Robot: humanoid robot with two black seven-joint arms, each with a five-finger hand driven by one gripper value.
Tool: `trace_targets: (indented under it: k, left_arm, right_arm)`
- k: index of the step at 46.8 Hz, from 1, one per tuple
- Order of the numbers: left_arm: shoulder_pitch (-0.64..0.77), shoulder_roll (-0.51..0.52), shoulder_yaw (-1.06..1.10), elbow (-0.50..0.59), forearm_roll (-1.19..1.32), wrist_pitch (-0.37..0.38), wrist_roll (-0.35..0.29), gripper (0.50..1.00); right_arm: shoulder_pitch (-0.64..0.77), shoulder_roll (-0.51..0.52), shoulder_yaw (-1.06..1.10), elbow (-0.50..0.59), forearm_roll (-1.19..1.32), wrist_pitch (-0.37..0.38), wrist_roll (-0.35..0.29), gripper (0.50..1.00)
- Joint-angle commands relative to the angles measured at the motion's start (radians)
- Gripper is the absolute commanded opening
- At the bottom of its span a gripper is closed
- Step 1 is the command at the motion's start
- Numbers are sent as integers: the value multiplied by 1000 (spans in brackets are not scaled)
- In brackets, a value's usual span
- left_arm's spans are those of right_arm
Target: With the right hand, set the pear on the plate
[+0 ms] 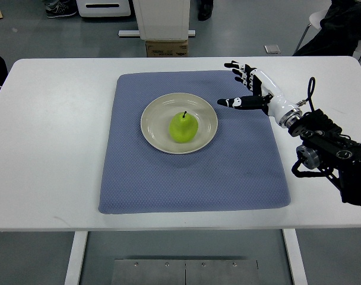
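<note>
A green pear (183, 127) with a dark stem stands on the cream plate (154, 133), near its middle. The plate rests on a blue-grey mat (228, 172). My right hand (243, 86) hovers over the mat's upper right part, just right of the plate and apart from it. Its fingers are spread and hold nothing; the thumb points left toward the plate. The right arm comes in from the right edge. No left arm shows.
The mat lies on a white table (50, 148). Beyond the table's far edge stand a cardboard box (166, 47) and a white cabinet base (162, 18). A person's shoes (60, 8) show at the top left.
</note>
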Motion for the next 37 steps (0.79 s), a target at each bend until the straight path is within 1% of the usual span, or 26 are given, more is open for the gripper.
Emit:
trace_targets:
  k: [1, 4, 11, 18, 24, 27, 32, 37]
  left_arm:
    - [0, 0, 0, 0, 0, 0, 0, 1000]
    - [0, 0, 0, 0, 0, 0, 0, 1000]
    - [0, 0, 0, 0, 0, 0, -1, 1000]
    - [0, 0, 0, 0, 0, 0, 0, 1000]
    - [0, 0, 0, 0, 0, 0, 0, 1000]
    - [0, 0, 0, 0, 0, 0, 0, 1000]
    - [0, 0, 0, 0, 0, 0, 0, 1000]
    - [0, 0, 0, 0, 0, 0, 0, 1000]
  right_arm:
    - [-10, -2, 51, -2, 7, -6, -15, 1000]
    - [-33, 1, 120, 0, 7, -9, -43, 1000]
    - [-76, 26, 301, 3, -1, -14, -132, 1000]
    - [-100, 40, 416, 5, -12, -18, -177, 1000]
    - [-110, 57, 489, 6, -24, -63, -212, 1000]
    - [-117, 73, 548, 6, -38, -78, -241, 1000]
    - [-136, 92, 643, 12, -92, -81, -290, 1000]
    - [-154, 109, 710, 43, -112, -84, -315, 1000]
